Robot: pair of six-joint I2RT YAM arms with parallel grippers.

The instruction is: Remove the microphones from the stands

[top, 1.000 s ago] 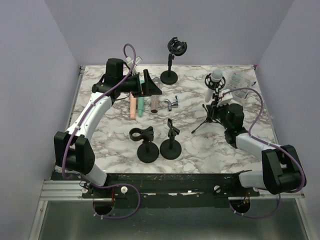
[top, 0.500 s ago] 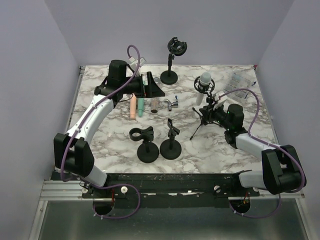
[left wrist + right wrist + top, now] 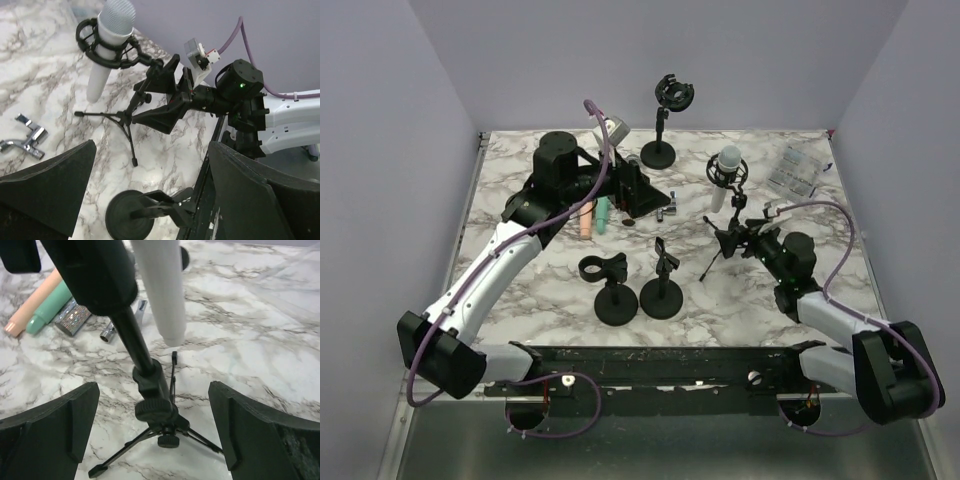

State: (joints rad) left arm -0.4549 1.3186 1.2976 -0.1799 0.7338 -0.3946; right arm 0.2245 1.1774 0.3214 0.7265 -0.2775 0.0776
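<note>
The white microphone [image 3: 724, 170] with a grey mesh head sits upright in the black shock mount of a small tripod stand [image 3: 725, 240] right of centre. In the left wrist view the microphone [image 3: 106, 45] stands over the stand's legs [image 3: 127, 120]. My right gripper [image 3: 738, 236] is open; the stand's pole and hub [image 3: 152, 400] lie between its wide-apart fingers [image 3: 50, 425] without touching them. The microphone body [image 3: 161, 295] hangs just beyond. My left gripper [image 3: 642, 192] is open and empty, raised left of the microphone and facing it.
Two round-base clip stands [image 3: 617, 300] [image 3: 662, 290] are near the front centre. A third stand with an empty shock mount [image 3: 665, 120] is at the back. Peach and green tubes [image 3: 592, 215], a chrome clip [image 3: 666, 206] and a plastic bag [image 3: 792, 172] lie on the marble table.
My right gripper has let go of the stand's pole and opened wide. The stand with the microphone has shifted left. My left arm has swung right toward the microphone.
</note>
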